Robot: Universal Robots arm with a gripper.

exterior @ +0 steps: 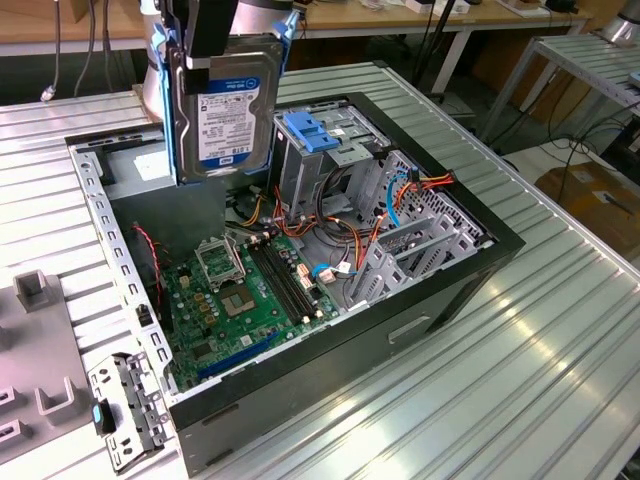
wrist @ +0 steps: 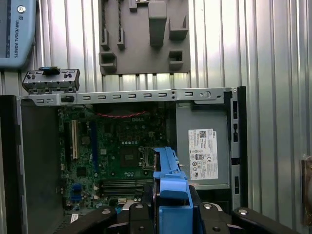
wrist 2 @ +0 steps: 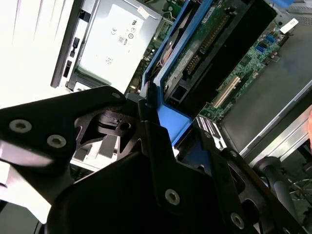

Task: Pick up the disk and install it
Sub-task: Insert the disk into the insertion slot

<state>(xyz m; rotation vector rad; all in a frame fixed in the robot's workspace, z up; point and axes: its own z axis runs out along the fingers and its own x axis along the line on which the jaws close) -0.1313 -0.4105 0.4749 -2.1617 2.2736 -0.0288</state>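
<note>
Pinching disk (exterior: 228, 110) upright, gripper (exterior: 208, 50) hangs over open PC case (exterior: 440, 290), nr drive cage (exterior: 345, 165).

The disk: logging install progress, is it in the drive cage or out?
Out. The gripper holds the disk upright above the open case, apart from the drive cage.

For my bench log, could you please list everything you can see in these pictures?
disk: one, silver with blue rails, upright in the gripper above the case
computer case: one, black, open, on the table
circuit board: one, green, on the case floor
drive cage: one, grey with blue latch, inside the case
power supply: one, grey, inside the case
cables: several, orange and blue, inside the case
holder plate: one, grey, on the table beside the case
table: one, silver, ribbed
gripper: one, black, shut on the disk
</note>
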